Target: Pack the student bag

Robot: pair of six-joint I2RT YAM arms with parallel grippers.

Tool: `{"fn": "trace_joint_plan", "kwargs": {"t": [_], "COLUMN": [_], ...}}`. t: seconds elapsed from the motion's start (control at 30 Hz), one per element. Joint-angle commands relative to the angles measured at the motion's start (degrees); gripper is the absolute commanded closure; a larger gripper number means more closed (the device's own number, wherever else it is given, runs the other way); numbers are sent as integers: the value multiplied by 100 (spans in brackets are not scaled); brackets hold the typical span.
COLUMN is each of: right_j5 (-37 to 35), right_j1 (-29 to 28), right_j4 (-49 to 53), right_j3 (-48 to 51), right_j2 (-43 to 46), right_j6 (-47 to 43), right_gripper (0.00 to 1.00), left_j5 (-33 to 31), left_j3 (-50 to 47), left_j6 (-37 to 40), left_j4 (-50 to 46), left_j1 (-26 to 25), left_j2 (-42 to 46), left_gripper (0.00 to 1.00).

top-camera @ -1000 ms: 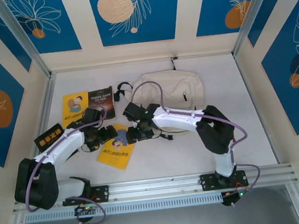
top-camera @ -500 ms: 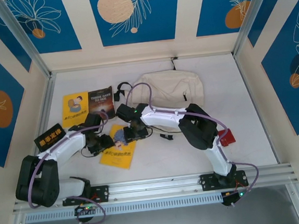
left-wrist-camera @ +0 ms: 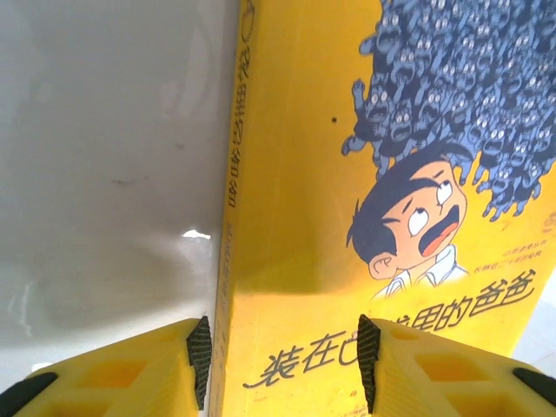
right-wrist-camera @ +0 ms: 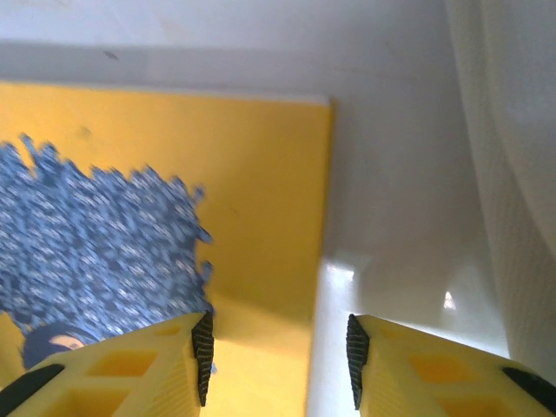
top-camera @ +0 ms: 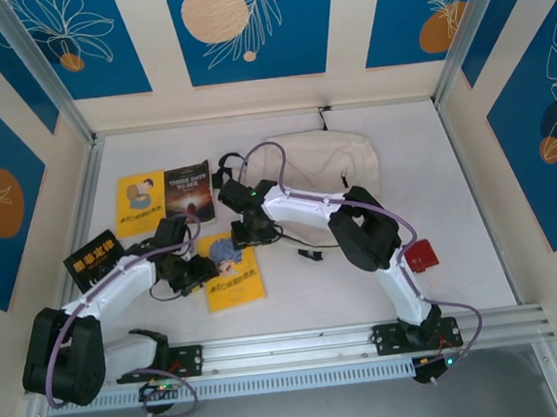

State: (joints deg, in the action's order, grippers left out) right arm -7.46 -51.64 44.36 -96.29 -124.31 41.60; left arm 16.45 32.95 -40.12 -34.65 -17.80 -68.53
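**packing barely begun: no book seen in the bag**

the student bag (top-camera: 328, 160) is seen lying flat at the far side of the table (top-camera: 454, 208), just behind the right arm. nothing can be seen inside it, and whether its zip is undone cannot be told. every book in view lies outside it, so almost the whole task is judged to be left.

the yellow cartoon paperback (top-camera: 236, 280) at the middle of the table is being worked on from both sides. the left gripper (left-wrist-camera: 282, 360) is set about half apart astride the book's spine edge, one finger over the cover and one off it. the right gripper (right-wrist-camera: 276, 356) is likewise half apart astride the book's far edge, with the bag's cloth close by. whether either pair of pads is actually pinching the book cannot be told.

counted:
- one bag
- two yellow paperbacks, the second (top-camera: 141, 203) at the far left
- one dark paperback titled "three days to see" (top-camera: 188, 190), touching that second yellow one
- one black item with yellow lettering (top-camera: 92, 256), taken to be a book
- one small red item (top-camera: 421, 255) by the right arm
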Motion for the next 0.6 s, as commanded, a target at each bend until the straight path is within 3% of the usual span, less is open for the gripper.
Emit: {"fn": "trace_joint_plan", "kwargs": {"t": [0.0,0.57], "right_j5": [131,698], "right_j1": [-55,-154], "right_j4": [186,1], "right_j3": [415,655], "right_j2": [471,5], "right_j6": [207,264], "right_gripper": [52,64], "left_j5": [-197,652], "left_j3": [149,73], "left_j6": [86,123], "left_j4": [-164,487], "left_j1": [-22,-22], "left_j2": [-72,-593], "left_gripper": [49,49]}}
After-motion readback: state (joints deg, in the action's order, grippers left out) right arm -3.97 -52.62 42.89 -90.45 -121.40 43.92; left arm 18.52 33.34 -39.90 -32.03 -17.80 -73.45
